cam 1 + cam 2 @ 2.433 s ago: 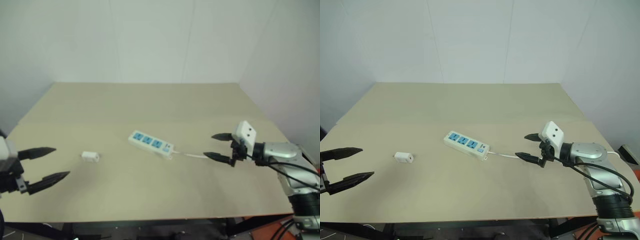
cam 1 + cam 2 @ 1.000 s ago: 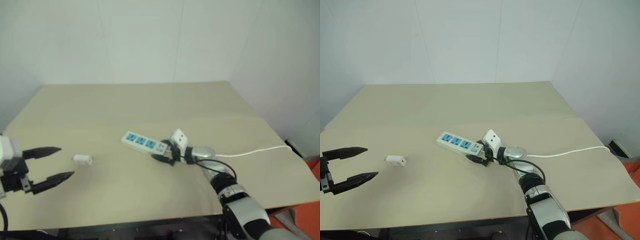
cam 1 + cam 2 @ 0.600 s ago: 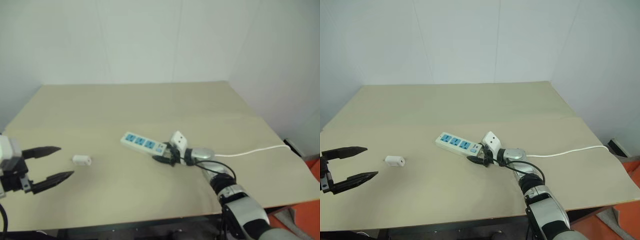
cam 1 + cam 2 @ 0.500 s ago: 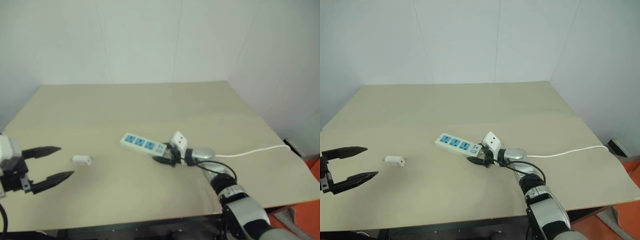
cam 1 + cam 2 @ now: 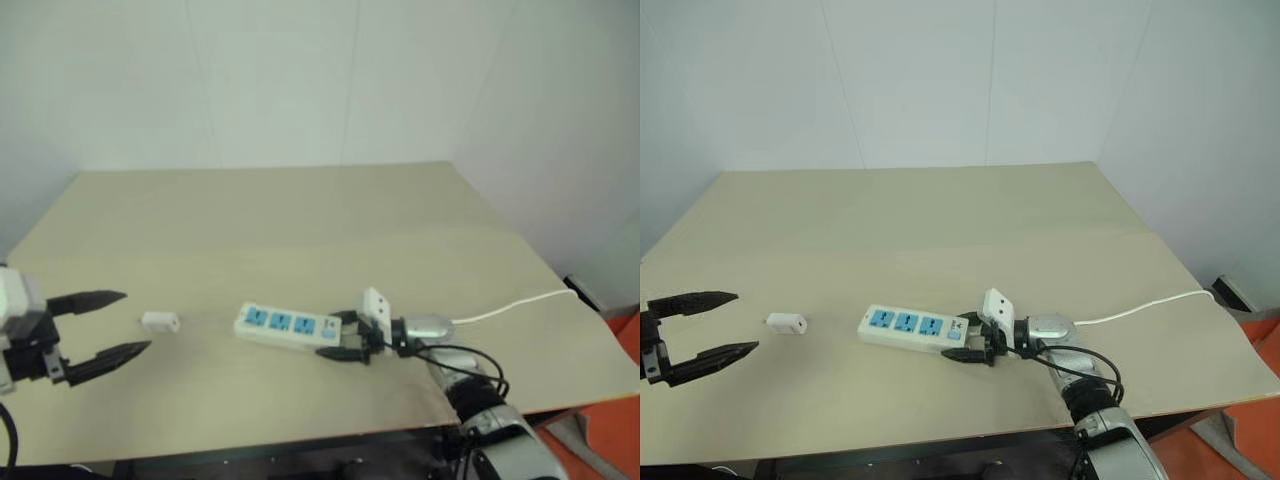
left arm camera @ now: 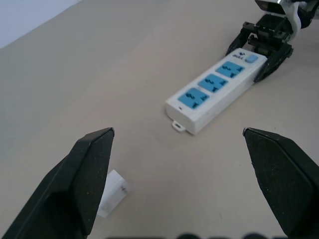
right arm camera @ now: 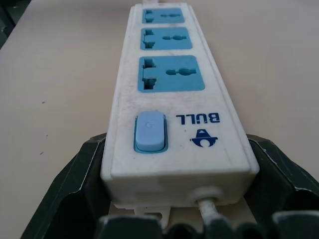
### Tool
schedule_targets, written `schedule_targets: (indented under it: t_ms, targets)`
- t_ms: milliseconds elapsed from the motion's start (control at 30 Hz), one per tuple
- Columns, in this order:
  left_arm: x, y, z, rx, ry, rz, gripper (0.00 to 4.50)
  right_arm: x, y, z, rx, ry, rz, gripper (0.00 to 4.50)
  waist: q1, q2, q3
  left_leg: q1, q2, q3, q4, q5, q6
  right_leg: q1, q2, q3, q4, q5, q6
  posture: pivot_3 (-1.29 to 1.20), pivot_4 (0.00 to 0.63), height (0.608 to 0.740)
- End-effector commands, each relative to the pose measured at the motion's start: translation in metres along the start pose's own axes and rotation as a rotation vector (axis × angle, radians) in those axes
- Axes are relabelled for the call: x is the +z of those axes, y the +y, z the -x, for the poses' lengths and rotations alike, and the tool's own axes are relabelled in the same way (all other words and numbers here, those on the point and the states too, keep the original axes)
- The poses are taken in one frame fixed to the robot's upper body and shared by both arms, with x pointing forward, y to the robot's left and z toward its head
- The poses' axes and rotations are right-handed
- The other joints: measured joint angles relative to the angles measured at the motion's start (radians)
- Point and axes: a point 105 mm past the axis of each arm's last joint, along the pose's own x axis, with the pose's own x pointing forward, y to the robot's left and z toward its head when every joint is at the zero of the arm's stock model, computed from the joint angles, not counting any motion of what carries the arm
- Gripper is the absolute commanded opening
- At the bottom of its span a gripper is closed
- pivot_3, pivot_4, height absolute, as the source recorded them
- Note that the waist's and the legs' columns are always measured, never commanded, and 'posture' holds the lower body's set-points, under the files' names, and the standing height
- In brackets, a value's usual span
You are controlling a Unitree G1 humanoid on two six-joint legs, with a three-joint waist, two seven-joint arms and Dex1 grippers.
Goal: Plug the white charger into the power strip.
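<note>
Low at lower centre, right gripper (image 5: 973, 350) level, clamping power strip (image 5: 911, 327) switch end; left gripper (image 5: 702, 324) agape, empty.

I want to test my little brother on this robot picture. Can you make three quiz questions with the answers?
1. True or false: the white charger is already plugged into the power strip.
2. Which end of the power strip sits between the fingers of the right gripper? A) the switch end B) the far end C) the middle
3. How many blue sockets does the power strip have?

Key:
1. False. The white charger lies on the table, apart from the strip, near the open left gripper.
2. A. The right wrist view shows the switch end and its cord between the two fingers.
3. Three.
</note>
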Motion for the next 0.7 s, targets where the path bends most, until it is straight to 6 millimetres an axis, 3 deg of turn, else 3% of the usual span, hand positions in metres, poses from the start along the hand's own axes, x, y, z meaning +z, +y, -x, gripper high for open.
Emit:
schedule_targets:
  t_ms: [33,200,233,300,700]
  targets:
    - [0.007,0.002,0.0,-0.003,-0.003,-0.028,4.5,0.003,0.004,-0.008,0.012,-0.017,0.044,3.4,-0.002,0.0,0.0,0.0,0.0,0.0,0.0,0.0,0.0,0.0,0.0,0.0,0.0,0.0,0.0,0.0,0.15,0.74]
    - [0.007,0.001,0.0,-0.004,-0.005,-0.029,4.5,-0.002,0.008,-0.011,0.039,-0.024,0.042,3.4,-0.004,0.0,0.0,0.001,0.001,-0.004,0.0,0.0,0.0,0.001,0.004,0.0,0.0,0.0,-0.001,0.0,0.15,0.74]
    - [0.007,0.001,0.0,-0.004,-0.004,-0.029,4.5,-0.002,0.008,-0.011,0.043,-0.028,0.033,4.14,-0.004,0.0,0.0,0.001,0.001,-0.005,0.0,0.0,0.0,0.001,0.005,0.0,0.0,0.001,-0.002,0.0,0.15,0.74]
    - [0.008,0.001,0.0,-0.005,-0.005,-0.03,4.5,-0.002,0.01,-0.011,0.073,-0.039,0.007,4.45,-0.003,-0.001,0.0,0.002,0.002,-0.007,0.0,0.0,0.0,0.001,0.007,0.0,0.001,0.0,-0.003,0.0,0.15,0.74]
    - [0.009,0.003,0.001,-0.004,-0.003,-0.034,4.5,-0.01,0.011,-0.021,0.082,-0.04,-0.044,4.45,-0.006,-0.003,-0.002,0.003,0.002,-0.01,0.0,0.0,0.0,0.002,0.009,0.0,0.001,0.001,-0.006,0.0,0.15,0.74]
